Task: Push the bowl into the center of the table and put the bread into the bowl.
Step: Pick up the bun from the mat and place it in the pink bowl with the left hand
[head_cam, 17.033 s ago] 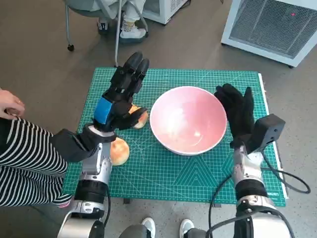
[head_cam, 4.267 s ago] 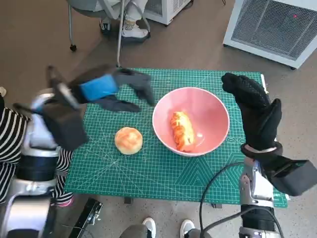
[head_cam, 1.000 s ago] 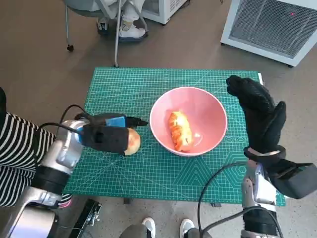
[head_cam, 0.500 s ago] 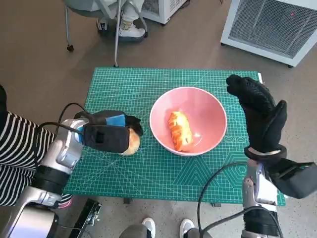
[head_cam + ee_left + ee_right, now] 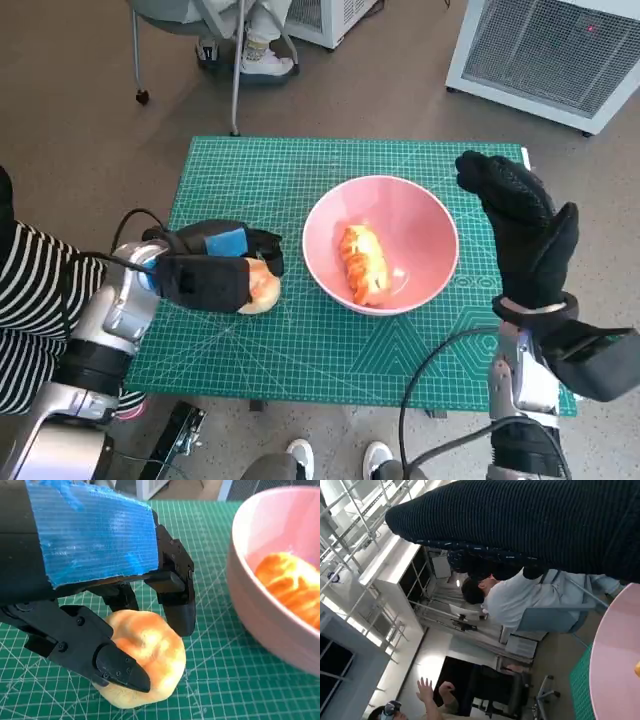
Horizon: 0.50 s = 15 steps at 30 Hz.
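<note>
A pink bowl (image 5: pixel 412 222) stands near the middle of the green mat (image 5: pixel 400 350), with a long golden bread (image 5: pixel 364 262) lying inside it. Left of the bowl lies a round bun (image 5: pixel 264 290). My left hand (image 5: pixel 212 266) reaches over it from the left. In the left wrist view its fingers (image 5: pixel 176 600) curl over the round bun (image 5: pixel 145 655) and the thumb presses its near side, a little apart from the bowl (image 5: pixel 260 615). My right hand (image 5: pixel 522 232) is raised beside the bowl's right rim, fingers spread, holding nothing.
A white grilled appliance (image 5: pixel 555 50) stands on the floor beyond the table's far right corner. Chair legs and a person's feet (image 5: pixel 255 55) are behind the table. A striped sleeve (image 5: pixel 30 300) is at the left. A seated person (image 5: pixel 520 600) shows in the right wrist view.
My left hand's fingers have curled down around the round bun, which was only touched a second ago. The bowl, the long bread and my right hand have stayed put.
</note>
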{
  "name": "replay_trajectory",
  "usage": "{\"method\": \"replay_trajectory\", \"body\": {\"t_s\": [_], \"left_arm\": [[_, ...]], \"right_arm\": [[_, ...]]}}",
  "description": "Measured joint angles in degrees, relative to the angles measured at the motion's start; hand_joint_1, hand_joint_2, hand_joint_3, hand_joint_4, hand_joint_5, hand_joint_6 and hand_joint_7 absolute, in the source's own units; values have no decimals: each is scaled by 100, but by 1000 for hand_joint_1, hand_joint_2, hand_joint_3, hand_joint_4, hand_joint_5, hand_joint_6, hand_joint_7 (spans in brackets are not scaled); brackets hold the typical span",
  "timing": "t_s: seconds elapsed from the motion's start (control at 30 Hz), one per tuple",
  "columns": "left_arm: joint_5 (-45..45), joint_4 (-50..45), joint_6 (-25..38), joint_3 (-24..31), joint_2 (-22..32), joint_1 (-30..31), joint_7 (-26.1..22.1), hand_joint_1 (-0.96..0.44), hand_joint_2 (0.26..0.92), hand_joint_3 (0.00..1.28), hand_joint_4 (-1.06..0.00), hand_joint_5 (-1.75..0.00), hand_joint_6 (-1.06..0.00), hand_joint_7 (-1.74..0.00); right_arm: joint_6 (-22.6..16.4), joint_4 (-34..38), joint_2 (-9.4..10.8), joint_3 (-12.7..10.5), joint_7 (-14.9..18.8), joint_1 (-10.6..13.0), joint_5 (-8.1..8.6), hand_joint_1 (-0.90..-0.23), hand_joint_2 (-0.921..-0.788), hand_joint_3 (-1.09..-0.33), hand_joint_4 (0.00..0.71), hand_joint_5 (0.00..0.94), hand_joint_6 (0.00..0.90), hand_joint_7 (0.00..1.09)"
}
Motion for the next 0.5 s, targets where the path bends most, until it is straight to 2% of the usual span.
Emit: {"method": "replay_trajectory", "body": {"t_s": [0.5], "left_arm": [[-217,-607,78,306,58,0,-68,2,876,69,-834,-986,-661,-1160]], "right_arm": [[-3,13,11,2,7,0,8,-695,-921,-711,192,0,39,438]]}}
